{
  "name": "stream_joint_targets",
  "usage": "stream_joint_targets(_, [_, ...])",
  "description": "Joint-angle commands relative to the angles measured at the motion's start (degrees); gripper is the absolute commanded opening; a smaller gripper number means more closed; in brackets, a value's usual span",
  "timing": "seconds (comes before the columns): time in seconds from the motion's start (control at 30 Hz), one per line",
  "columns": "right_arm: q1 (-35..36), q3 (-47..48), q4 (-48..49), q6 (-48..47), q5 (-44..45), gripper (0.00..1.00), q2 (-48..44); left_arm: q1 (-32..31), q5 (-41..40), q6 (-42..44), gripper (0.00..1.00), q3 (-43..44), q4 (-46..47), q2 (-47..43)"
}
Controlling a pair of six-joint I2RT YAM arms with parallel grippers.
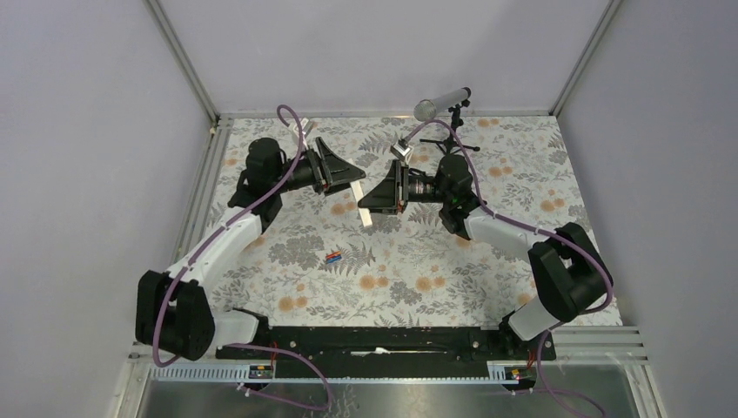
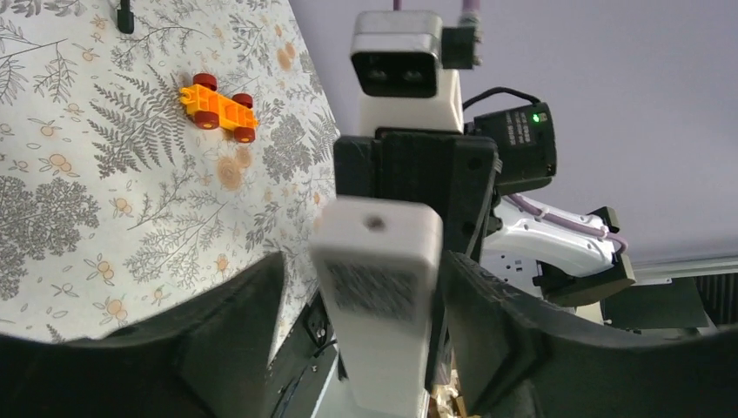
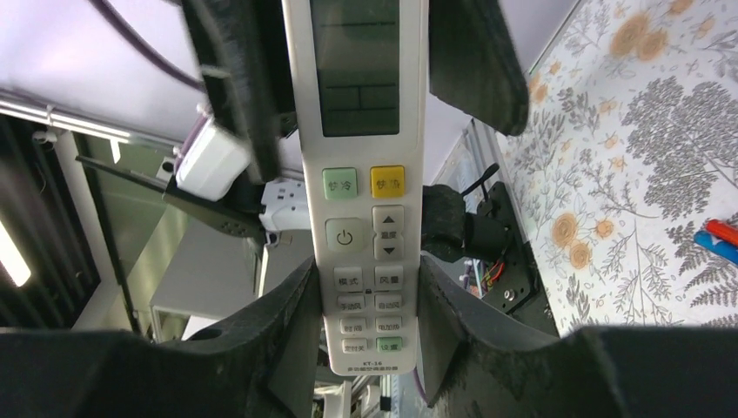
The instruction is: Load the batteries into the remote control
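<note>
Step in hand: the remote control [image 3: 364, 174] is held aloft between both arms. The right gripper [image 3: 365, 287] is clamped on its button end. The left gripper [image 2: 370, 270] straddles the opposite end, but a firm pinch cannot be confirmed. The batteries [image 1: 332, 257] lie on the table [image 1: 487, 261] at seven o'clock from the remote, not yet loaded. The next move probably calls for a secure left hold, then access to the compartment.

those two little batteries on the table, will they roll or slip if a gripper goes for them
Likely yes. The batteries are short cylinders lying on their sides on the flat table, so a sideways nudge would probably roll them. They lie side by side, so pinching one may knock the other.
</note>
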Motion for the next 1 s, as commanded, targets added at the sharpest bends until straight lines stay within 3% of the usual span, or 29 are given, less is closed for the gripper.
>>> stream_joint_targets(0.0, [0.3, 2.8, 7.8, 3.1, -4.4, 0.03, 0.9, -0.3, 3.3, -9.7, 0.58, 1.2, 11.4, 2.9])
stream_joint_targets(0.13, [0.3, 2.5, 10.6, 5.7, -4.2, 0.03, 2.1, -0.3, 1.9, -7.2, 0.38, 0.2, 8.0, 1.3])
stream_joint_targets(0.27, [0.2, 2.4, 10.8, 6.5, -4.0, 0.08, 3.4, -0.4, 0.8, -5.8, 0.08, 0.3, 5.2, 0.0])
stream_joint_targets(0.3, [0.3, 2.2, 10.4, 6.2, -3.7, 0.15, 3.6, -0.4, 0.4, -5.8, 0.02, 0.4, 4.8, -0.2])
stream_joint_targets(0.43, [0.3, -0.3, 8.8, 1.9, 0.7, 0.72, 2.3, -0.4, -3.5, -2.7, 0.0, 2.8, -3.6, -1.2])
stream_joint_targets(0.5, [0.3, -0.8, 2.3, -4.2, 5.3, 0.89, -0.3, -0.4, -8.9, 1.9, 0.0, 6.0, -14.2, -1.1])
stream_joint_targets(0.57, [0.9, -0.3, -6.4, -11.6, 9.7, 0.98, -3.3, -0.4, -17.0, 5.0, 0.0, 9.9, -26.4, -0.6])
stream_joint_targets(0.63, [2.9, 1.8, -15.6, -20.7, 15.4, 1.0, -5.9, -0.4, -23.8, 5.4, 0.0, 12.4, -33.8, 0.0])
stream_joint_targets(0.7, [7.2, 4.9, -26.5, -32.0, 24.9, 0.99, -7.6, -0.6, -27.6, 4.1, 0.0, 13.4, -35.8, 0.1])
stream_joint_targets(0.77, [12.0, 6.4, -31.1, -40.2, 34.8, 0.98, -8.2, -1.2, -30.3, 2.6, 0.0, 14.0, -36.4, 0.1])
stream_joint_targets(0.97, [16.1, 9.4, -34.3, -43.7, 48.3, 0.78, -6.4, -2.4, -36.5, 0.7, 0.0, 15.7, -41.2, 0.3])
